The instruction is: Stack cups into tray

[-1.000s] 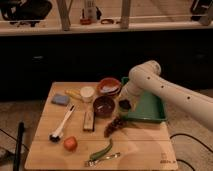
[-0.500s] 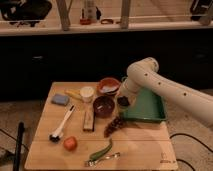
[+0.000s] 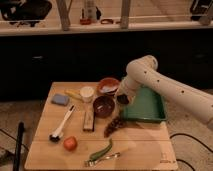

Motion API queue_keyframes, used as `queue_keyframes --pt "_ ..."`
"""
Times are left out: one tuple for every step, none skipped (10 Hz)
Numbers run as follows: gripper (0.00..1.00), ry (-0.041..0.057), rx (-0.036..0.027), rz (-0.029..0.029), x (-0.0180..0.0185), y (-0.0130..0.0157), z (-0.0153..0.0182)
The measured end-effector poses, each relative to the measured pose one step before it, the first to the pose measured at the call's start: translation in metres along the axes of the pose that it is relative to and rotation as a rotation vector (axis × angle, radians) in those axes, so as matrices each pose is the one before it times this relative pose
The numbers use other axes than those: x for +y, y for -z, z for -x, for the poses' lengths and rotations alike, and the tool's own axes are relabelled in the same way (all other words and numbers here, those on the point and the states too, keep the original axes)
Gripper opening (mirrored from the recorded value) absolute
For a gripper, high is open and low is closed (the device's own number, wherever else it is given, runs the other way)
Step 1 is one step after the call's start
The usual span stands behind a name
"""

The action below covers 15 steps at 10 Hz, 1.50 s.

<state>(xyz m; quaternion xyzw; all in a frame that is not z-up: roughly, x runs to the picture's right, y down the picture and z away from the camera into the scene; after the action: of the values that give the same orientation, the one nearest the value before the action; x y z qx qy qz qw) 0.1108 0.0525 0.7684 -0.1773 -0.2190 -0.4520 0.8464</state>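
Observation:
My gripper (image 3: 123, 98) hangs at the end of the white arm, over the left rim of the green tray (image 3: 150, 109). It is shut on a small dark round thing, the dark olive-green cup (image 3: 123, 100), just right of the red-brown bowl. The cream-white cup (image 3: 87, 93) stands upright on the wooden table, left of the bowls and well apart from the gripper. The tray's floor looks bare where the arm does not cover it.
A dark red-brown bowl (image 3: 104, 106) and an orange bowl (image 3: 108, 85) sit left of the tray. Also on the table are a blue sponge (image 3: 60, 99), a white brush (image 3: 62, 125), a wooden block (image 3: 89, 120), a red fruit (image 3: 70, 143) and a green pepper (image 3: 102, 149).
The gripper has crept up a little at the tray's left rim. The arm has shifted only slightly, and the other things on the table have not moved.

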Motion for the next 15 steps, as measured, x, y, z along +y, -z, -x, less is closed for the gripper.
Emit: queue_keyframes --pt "0.00 -0.01765 0.00915 0.00552 0.00846 0.00204 -0.00601" --pt "0.00 -0.00875 0.00306 0.00280 0.00243 0.00026 -0.00240" --pt "0.00 -0.00676 0.00342 0.00267 0.00073 -0.00004 -0.00273" --pt "0.00 -0.01174 0.00118 0.00277 0.00384 -0.00062 -0.00454" --pt "0.00 -0.01619 0.00308 0.00117 0.00535 0.00030 -0.00642" --pt "0.00 -0.00776 0.00099 0.00168 0.00269 -0.00047 -0.00336" --pt "0.00 -0.01009 0.00179 0.00130 0.00200 -0.00081 -0.00618" --pt "0.00 -0.00555 0.00134 -0.00012 0.00104 -0.00002 -0.00344" --pt "0.00 -0.01146 0.00158 0.00053 0.00387 -0.00017 -0.00569" --pt "0.00 -0.01575 0.00096 -0.00260 0.00465 0.00039 -0.00697" --pt "0.00 -0.01012 -0.00199 -0.00187 0.00303 -0.00146 -0.00468" --pt "0.00 -0.01058 -0.00217 -0.00294 0.00298 -0.00150 -0.00553" --pt "0.00 -0.01705 -0.00533 -0.00065 0.00576 -0.00410 -0.00554" --pt "0.00 -0.01129 -0.00476 -0.00037 0.00418 -0.00467 -0.00380" --pt "0.00 -0.01332 -0.00566 -0.00132 0.00346 -0.00544 -0.00480"
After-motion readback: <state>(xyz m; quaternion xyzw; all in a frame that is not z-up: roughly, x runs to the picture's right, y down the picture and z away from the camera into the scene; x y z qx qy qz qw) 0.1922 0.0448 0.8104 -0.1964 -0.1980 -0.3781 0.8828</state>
